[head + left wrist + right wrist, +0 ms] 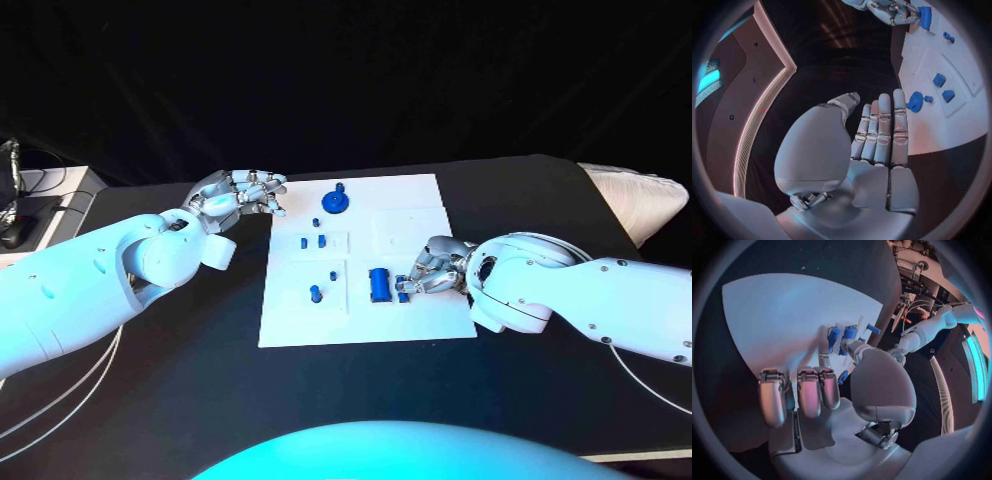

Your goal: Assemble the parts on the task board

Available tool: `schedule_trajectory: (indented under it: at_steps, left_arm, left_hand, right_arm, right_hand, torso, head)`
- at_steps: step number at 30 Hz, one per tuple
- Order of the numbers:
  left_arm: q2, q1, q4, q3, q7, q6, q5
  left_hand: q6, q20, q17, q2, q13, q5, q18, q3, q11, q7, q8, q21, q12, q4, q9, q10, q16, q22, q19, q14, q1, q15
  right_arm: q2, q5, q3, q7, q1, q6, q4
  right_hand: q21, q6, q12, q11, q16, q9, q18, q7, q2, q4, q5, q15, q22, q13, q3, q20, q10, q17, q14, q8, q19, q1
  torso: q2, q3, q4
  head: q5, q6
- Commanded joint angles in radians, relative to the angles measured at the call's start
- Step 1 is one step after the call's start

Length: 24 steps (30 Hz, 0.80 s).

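Blue cylinder part [379, 285] sits beside curled right hand [430, 272], grasp unclear; left hand [242, 192] open, empty, parked off task board [418, 325].

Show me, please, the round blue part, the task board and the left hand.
Round blue part [335, 202], head view, disc centre.
Task board [418, 195], head view, bare far corner.
Left hand [879, 132], left wrist view, straight fingers.

No readable text, labels, brand marks, numbers or signs anywhere. The task board [368, 325] is plain white with no legible print, the blue parts [379, 284] carry no markings, and neither the left hand [242, 192] nor the right hand [430, 270] shows any lettering.
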Motion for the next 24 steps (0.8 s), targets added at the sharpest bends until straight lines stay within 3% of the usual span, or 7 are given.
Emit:
schedule_trajectory:
  at_steps: [1, 9, 14, 18, 24]
  left_arm:
    - [0.002, 0.000, 0.002, 0.001, 0.005, 0.018, 0.000]
    - [0.002, 0.000, 0.002, 0.001, 0.005, 0.016, 0.000]
    - [0.002, 0.000, 0.001, 0.001, 0.005, 0.015, 0.000]
    - [0.002, 0.000, 0.000, 0.001, 0.004, 0.014, 0.000]
    - [0.002, 0.000, -0.001, 0.001, 0.003, 0.015, 0.000]
  left_hand:
    - [-0.005, -0.001, 0.001, -0.001, -0.001, -0.002, 0.012, 0.001, -0.001, 0.002, 0.006, -0.006, -0.002, 0.004, -0.001, -0.004, -0.004, -0.001, 0.006, -0.001, 0.008, 0.005]
    - [-0.005, -0.001, 0.001, -0.001, -0.001, -0.002, 0.012, 0.001, -0.001, 0.002, 0.006, -0.006, -0.002, 0.004, -0.001, -0.004, -0.004, -0.001, 0.006, -0.001, 0.008, 0.005]
    - [-0.005, -0.001, 0.002, 0.001, -0.002, -0.002, 0.012, 0.001, -0.001, 0.002, 0.006, -0.008, -0.002, 0.006, -0.002, -0.006, -0.004, -0.002, 0.007, -0.001, 0.008, 0.005]
    - [-0.005, -0.001, 0.002, 0.001, -0.002, -0.002, 0.012, 0.001, -0.001, 0.002, 0.006, -0.008, -0.002, 0.006, -0.002, -0.006, -0.004, -0.002, 0.007, -0.001, 0.008, 0.005]
    - [-0.005, -0.001, 0.002, 0.002, -0.002, -0.002, 0.012, 0.001, 0.000, 0.002, 0.006, -0.009, -0.002, 0.007, -0.002, -0.006, -0.005, -0.003, 0.007, -0.001, 0.009, 0.005]
  right_arm:
    - [0.001, -0.018, 0.000, 0.006, -0.001, -0.006, 0.000]
    - [-0.007, -0.028, 0.000, 0.008, -0.001, -0.003, 0.007]
    - [-0.023, -0.029, 0.000, 0.012, -0.001, 0.021, 0.023]
    - [-0.036, -0.025, 0.000, 0.016, -0.001, 0.044, 0.037]
    - [-0.046, -0.027, 0.000, 0.017, -0.002, 0.059, 0.045]
  right_hand:
    - [-0.003, 0.000, 0.002, -0.004, 0.004, -0.002, -0.009, 0.003, 0.002, 0.012, -0.016, -0.005, 0.257, 0.263, -0.005, -0.006, 0.105, 0.263, 0.106, 0.003, 0.099, -0.010]
    - [-0.003, -0.002, 0.002, -0.004, 0.004, -0.004, -0.009, 0.002, -0.002, 0.028, -0.073, -0.005, 0.257, 0.263, -0.031, -0.006, 0.105, 0.263, 0.106, 0.007, 0.099, -0.004]
    - [0.001, -0.002, 0.002, -0.005, 0.004, -0.007, -0.010, 0.001, -0.010, 0.013, -0.130, -0.006, 0.258, 0.263, -0.062, -0.007, 0.105, 0.263, 0.106, 0.013, 0.100, 0.048]
    - [0.003, 0.001, 0.002, -0.007, 0.004, -0.013, -0.010, -0.001, -0.004, 0.017, -0.200, -0.007, 0.258, 0.263, -0.124, -0.008, 0.105, 0.263, 0.106, 0.019, 0.100, 0.094]
    - [0.004, 0.005, 0.002, -0.009, 0.004, -0.023, -0.011, -0.003, 0.017, 0.036, -0.263, -0.009, 0.259, 0.263, -0.206, -0.009, 0.105, 0.263, 0.106, 0.025, 0.101, 0.164]
  torso:
    - [0.000, 0.0006, 0.0002]
    - [-0.001, 0.0011, 0.0002]
    - [-0.001, 0.0017, 0.0007]
    - [-0.001, 0.0012, 0.0005]
    - [-0.001, 0.0015, -0.0013]
  head:
    - [-0.001, 0.000]
    - [0.001, 0.000]
    - [0.002, 0.000]
    - [0.004, -0.002]
    - [0.005, -0.002]
